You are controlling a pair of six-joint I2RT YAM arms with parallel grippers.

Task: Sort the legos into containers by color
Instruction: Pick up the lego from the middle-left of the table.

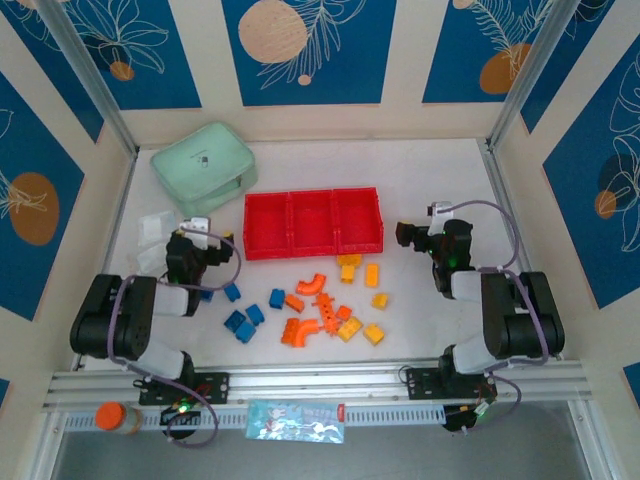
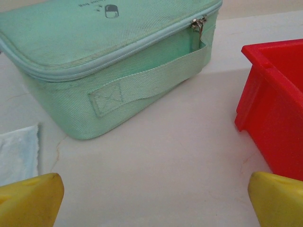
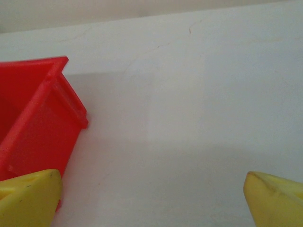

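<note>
The legos lie loose on the white table in front of the red tray [image 1: 312, 222]: blue blocks [image 1: 242, 322] to the left, orange curved pieces [image 1: 311, 284] in the middle, yellow blocks [image 1: 372, 275] to the right. The tray's three compartments look empty. My left gripper [image 1: 207, 240] hovers by the tray's left end, open, its yellow fingers [image 2: 28, 201] wide apart over bare table, with the tray's wall [image 2: 279, 109] on its right. My right gripper [image 1: 415, 235] stands open beside the tray's right end, its fingers [image 3: 277, 198] apart with nothing between them, the tray's corner [image 3: 38, 118] on its left.
A mint-green zip case [image 1: 203, 167] sits at the back left, close ahead of my left gripper [image 2: 154, 203]. Clear plastic bags [image 1: 155, 228] lie left of that gripper. An orange-lidded jar [image 1: 118, 416] and a printed packet [image 1: 295, 420] rest by the front rail.
</note>
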